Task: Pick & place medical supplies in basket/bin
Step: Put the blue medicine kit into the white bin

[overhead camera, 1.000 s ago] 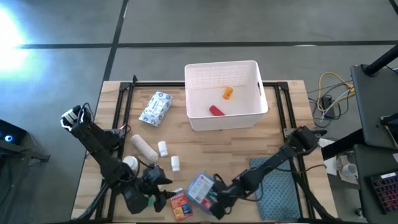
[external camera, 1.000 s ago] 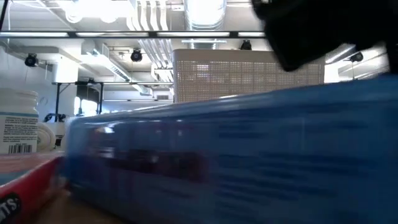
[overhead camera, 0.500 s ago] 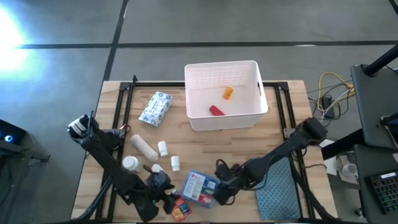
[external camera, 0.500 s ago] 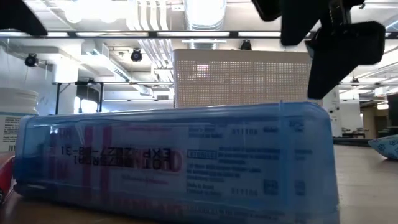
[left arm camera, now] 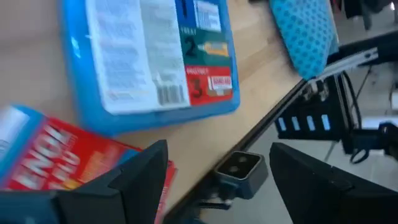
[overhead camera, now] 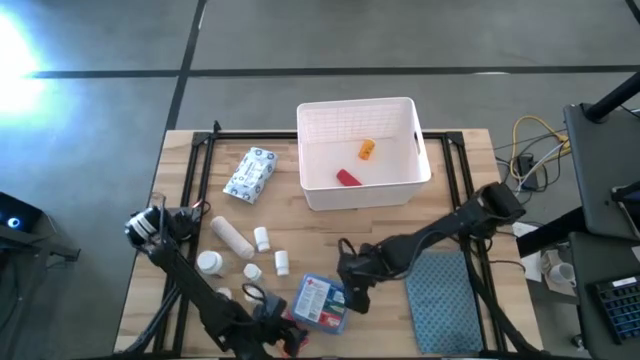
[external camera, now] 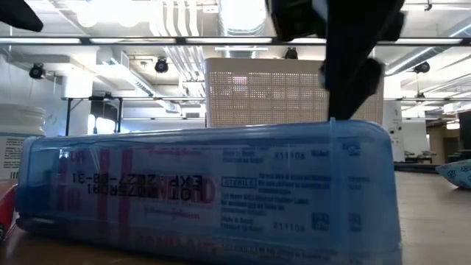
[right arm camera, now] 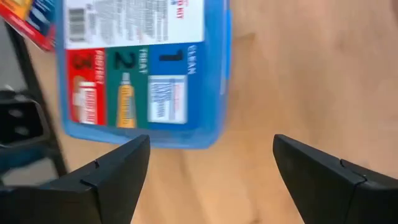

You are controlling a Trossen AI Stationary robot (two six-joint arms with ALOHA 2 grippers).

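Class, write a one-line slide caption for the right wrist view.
Open right gripper hovering over the wooden table beside the blue first-aid box, holding nothing.

Two dark jointed arms (matte black) — blunt, wedge-shaped fingers (right arm camera: 112,177).

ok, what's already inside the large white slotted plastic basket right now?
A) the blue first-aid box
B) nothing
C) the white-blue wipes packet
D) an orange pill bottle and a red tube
D: the high view shows a small orange pill bottle and a red tube on the floor of the large white slotted plastic basket, while the blue first-aid box and the white-blue wipes packet lie out on the wooden table.
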